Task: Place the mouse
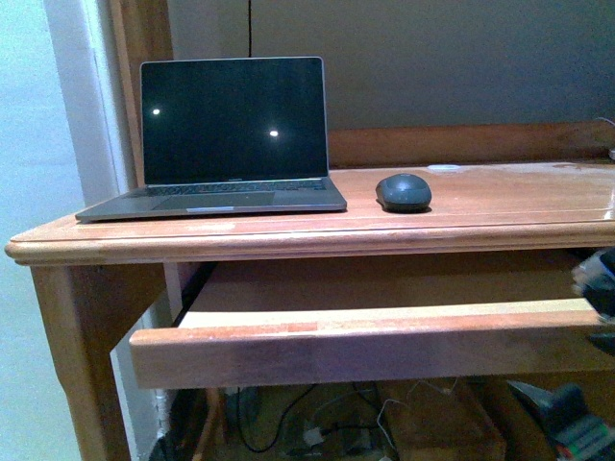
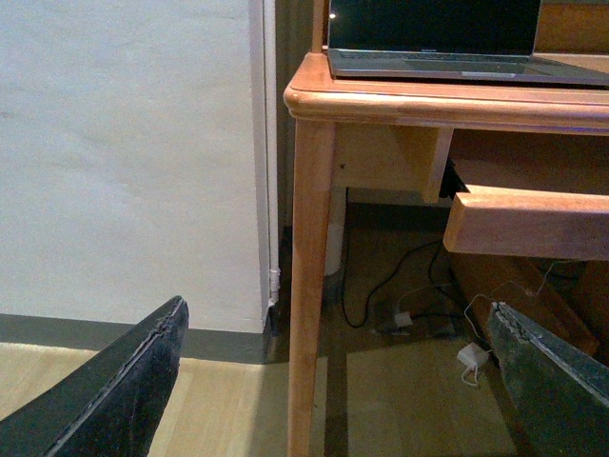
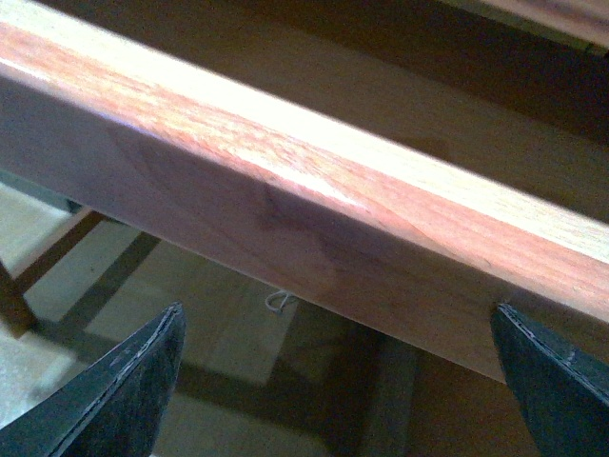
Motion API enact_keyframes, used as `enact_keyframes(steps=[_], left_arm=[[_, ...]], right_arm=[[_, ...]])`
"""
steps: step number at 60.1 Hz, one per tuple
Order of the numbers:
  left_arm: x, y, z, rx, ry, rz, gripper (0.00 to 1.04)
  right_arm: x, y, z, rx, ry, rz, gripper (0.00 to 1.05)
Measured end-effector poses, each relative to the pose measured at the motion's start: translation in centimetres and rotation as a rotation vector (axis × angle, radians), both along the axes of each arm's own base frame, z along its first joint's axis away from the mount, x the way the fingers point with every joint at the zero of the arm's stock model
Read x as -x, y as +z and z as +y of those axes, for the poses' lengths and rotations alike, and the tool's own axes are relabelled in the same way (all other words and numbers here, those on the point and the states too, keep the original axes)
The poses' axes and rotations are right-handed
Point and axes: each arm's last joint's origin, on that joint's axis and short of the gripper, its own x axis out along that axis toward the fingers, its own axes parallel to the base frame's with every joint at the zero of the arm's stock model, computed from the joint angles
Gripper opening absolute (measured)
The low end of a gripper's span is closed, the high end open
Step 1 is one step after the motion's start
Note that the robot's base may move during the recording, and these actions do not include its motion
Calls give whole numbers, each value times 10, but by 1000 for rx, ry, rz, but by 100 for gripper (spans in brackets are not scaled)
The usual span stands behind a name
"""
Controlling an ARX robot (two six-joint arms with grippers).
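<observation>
A wooden desk (image 1: 500,206) with a rounded front edge carries two things. An open laptop (image 1: 226,144) with a dark screen sits on the side farther from the right hand (image 1: 598,288), which shows blurred at the drawer's far end. The mouse (image 1: 403,192) lies just beside the laptop's corner, between laptop and that hand, apart from both. A small pale disc (image 1: 444,168) lies behind the mouse, near the desk's raised back rail.

Below the top a drawer (image 1: 365,351) stands pulled out — its inside, as far as it shows, is bare wood. In the right wrist view the drawer's front board (image 3: 314,219) runs above the left of the hand's two dark fingers (image 3: 124,390) and behind the tip of the right one — not touching them.
</observation>
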Motion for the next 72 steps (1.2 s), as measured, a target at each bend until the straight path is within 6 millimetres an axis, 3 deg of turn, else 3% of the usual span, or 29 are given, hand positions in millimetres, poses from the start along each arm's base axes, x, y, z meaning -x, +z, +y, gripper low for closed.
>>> enact_keyframes(steps=[16,26,35,43,52,61,72], left_arm=[[0,0,0,0,0,0,97],[0,0,0,0,0,0,97],[0,0,0,0,0,0,97],[0,0,0,0,0,0,97],[0,0,0,0,0,0,97],[0,0,0,0,0,0,97],[0,0,0,0,0,0,97]], right_arm=[[-67,3,57,-9,-88,4,97],[-70,3,70,-33,-100,18,97],[-66,11,68,-77,-103,25,97],[-40,28,48,-199,-174,64,97],[14,44,22,-324,-240,61,97],[89,43,11,-375,-212,66,97],[144,34,10,-398,-193,47,97]])
